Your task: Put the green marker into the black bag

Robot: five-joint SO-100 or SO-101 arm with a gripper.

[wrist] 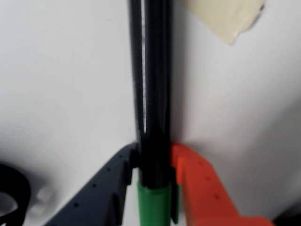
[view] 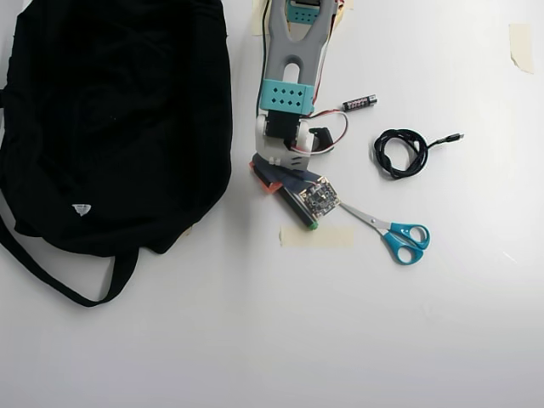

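Note:
In the wrist view the green marker (wrist: 153,94) runs straight up the middle, its dark barrel above and its green part (wrist: 154,202) at the bottom. My gripper (wrist: 153,157) is shut on it, the dark blue finger (wrist: 110,181) to the left and the orange finger (wrist: 200,181) to the right. In the overhead view the gripper (view: 272,180) sits just right of the black bag (view: 119,119), and the marker's green end (view: 313,226) pokes out below the wrist camera. Whether the marker touches the table I cannot tell.
Teal-handled scissors (view: 395,234) lie right of the gripper. A coiled black cable (view: 401,153) and a small battery (view: 359,102) are above the scissors. A tape strip (view: 316,236) is stuck just below the marker. The bag's strap (view: 51,276) loops out at lower left.

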